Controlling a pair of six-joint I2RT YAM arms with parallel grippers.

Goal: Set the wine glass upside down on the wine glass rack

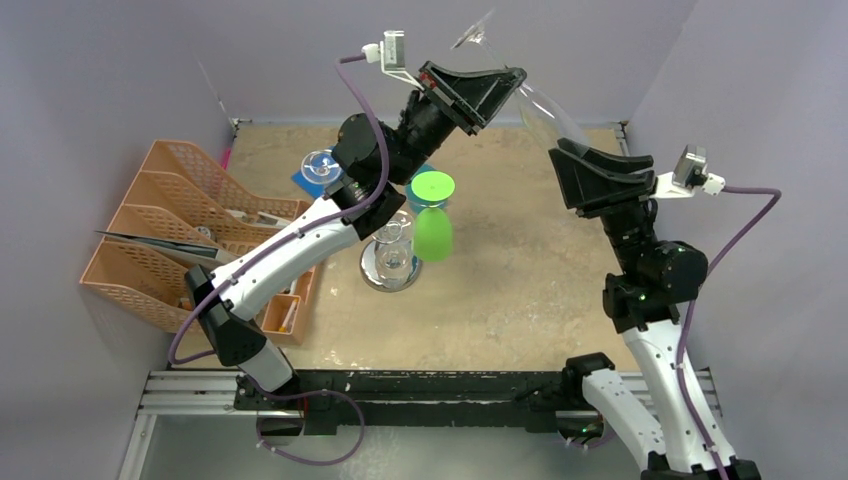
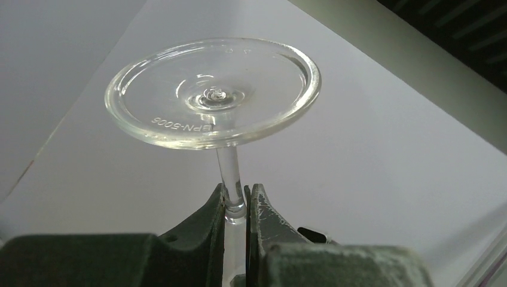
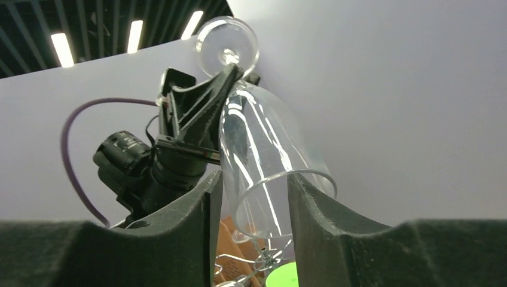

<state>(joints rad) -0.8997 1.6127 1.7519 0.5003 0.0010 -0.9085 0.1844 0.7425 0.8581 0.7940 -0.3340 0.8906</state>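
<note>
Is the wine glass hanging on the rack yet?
No, the wine glass is held aloft by the left pincer, away from the rack.

A sandy, speckled table (image 1: 520,280) seen from above. An orange plastic tray (image 1: 150,240) with tiered compartments lies at its left side. Near the middle rests the round shiny base of a wire glass rack (image 1: 388,268), with a green glass (image 1: 433,228), foot up, just beside its post. Further back lies a blue mat (image 1: 303,178), with a clear glass (image 1: 320,166) showing over it
</note>
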